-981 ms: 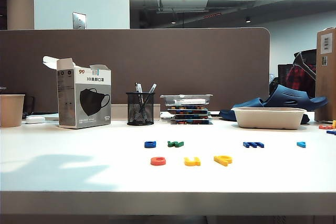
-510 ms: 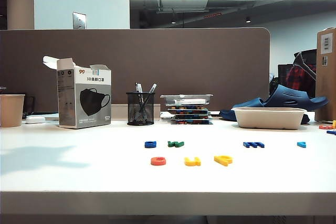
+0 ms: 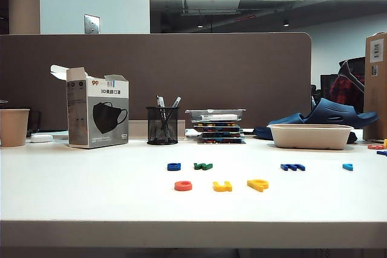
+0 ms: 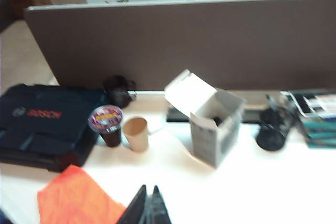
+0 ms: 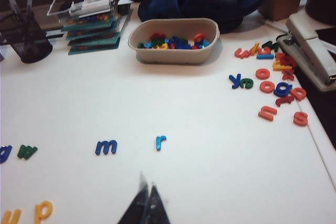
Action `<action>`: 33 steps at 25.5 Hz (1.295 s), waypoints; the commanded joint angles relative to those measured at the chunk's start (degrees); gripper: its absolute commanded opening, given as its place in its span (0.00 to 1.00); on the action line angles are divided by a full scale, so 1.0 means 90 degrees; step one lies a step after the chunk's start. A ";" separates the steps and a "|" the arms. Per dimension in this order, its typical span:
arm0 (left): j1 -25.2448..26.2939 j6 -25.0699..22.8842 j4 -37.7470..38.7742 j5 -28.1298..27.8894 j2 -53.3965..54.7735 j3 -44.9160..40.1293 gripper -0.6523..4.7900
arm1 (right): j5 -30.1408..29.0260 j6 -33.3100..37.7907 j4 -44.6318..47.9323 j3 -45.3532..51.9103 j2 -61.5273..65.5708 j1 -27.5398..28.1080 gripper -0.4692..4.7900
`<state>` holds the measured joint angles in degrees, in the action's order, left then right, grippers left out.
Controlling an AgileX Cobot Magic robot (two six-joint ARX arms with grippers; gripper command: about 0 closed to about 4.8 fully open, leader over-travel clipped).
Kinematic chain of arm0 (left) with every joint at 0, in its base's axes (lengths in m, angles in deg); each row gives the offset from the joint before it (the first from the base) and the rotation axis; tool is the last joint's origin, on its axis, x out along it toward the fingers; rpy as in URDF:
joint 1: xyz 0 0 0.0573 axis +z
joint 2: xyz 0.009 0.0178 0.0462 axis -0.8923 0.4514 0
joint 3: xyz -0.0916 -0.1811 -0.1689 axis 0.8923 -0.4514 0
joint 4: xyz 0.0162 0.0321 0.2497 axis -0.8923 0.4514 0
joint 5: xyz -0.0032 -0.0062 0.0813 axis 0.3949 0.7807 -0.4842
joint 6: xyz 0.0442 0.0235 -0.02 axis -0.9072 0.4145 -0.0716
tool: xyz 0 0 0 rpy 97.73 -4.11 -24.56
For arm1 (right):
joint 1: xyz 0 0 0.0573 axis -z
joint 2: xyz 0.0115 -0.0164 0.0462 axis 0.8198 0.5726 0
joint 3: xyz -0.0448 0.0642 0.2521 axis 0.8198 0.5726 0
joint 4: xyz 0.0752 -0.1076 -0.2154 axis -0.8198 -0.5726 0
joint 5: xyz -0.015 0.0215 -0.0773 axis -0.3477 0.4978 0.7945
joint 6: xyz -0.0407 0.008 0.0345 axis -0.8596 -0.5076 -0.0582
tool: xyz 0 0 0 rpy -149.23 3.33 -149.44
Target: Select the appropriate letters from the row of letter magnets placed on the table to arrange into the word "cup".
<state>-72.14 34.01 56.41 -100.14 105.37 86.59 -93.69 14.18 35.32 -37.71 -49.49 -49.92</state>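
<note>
My right gripper [image 5: 146,203], its black fingers pressed together on nothing, hangs above the plain white table [image 3: 72,191]. Just ahead of it lie the dark blue plastic "m" [image 5: 106,147] and the small light blue "r" [image 5: 160,141]; off to one side sit the green "w" [image 5: 27,151] and the yellow plastic "p" [image 5: 43,210], with the yellow "u" [image 5: 10,216] beside it at the frame edge.

My left gripper [image 4: 148,209] is likewise closed and empty, over the table's far left part near a crumpled orange cloth [image 4: 79,198]; none of the letters shows in its view.

From the front, the red-orange rounded "c" [image 3: 182,185], "u" and "p" stand in one line nearer the table's front edge, behind them the blue letter [image 3: 174,166], "w", "m", "r". Bare white surface spreads left of the letters.
</note>
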 commanded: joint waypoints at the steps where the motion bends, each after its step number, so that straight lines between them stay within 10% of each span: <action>1: 0.0056 0.0022 0.0202 0.0102 -0.0551 -0.0289 0.11 | -0.0017 -0.0019 0.0170 0.0180 -0.0066 -0.0007 0.09; 33: 0.0056 0.0503 -0.1843 0.1246 -0.7184 -0.7232 0.11 | -0.0668 -0.0027 0.0835 0.1790 -0.1166 -0.0010 0.11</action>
<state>-71.68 38.58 42.49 -89.34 41.42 23.08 -99.53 14.11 40.00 -22.19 -59.91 -49.98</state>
